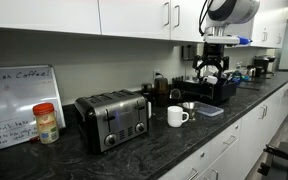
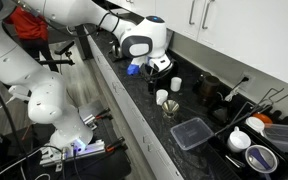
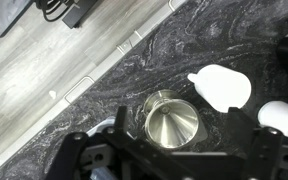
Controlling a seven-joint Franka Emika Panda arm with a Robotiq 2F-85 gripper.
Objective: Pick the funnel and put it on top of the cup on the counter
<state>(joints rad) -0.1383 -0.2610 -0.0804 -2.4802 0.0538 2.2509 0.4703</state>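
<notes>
The silvery funnel [image 3: 171, 122] stands wide rim up on the dark speckled counter [image 3: 134, 70]. It also shows in both exterior views [image 1: 189, 106] [image 2: 171, 108]. The white mug [image 3: 224, 87] sits right next to it, also seen in both exterior views [image 1: 177, 116] [image 2: 162, 97]. My gripper [image 3: 182, 150] is open and empty. It hangs above the counter [image 1: 212, 72] [image 2: 159, 65], with the funnel showing between its fingers in the wrist view.
A toaster [image 1: 112, 118], a red-lidded jar [image 1: 46, 122] and a whiteboard [image 1: 19, 95] stand further along the counter. A clear plastic container [image 2: 191, 132] lies near the funnel. A dark rack with utensils [image 1: 209, 90] is behind. The counter edge drops to the wood floor [image 3: 34, 70].
</notes>
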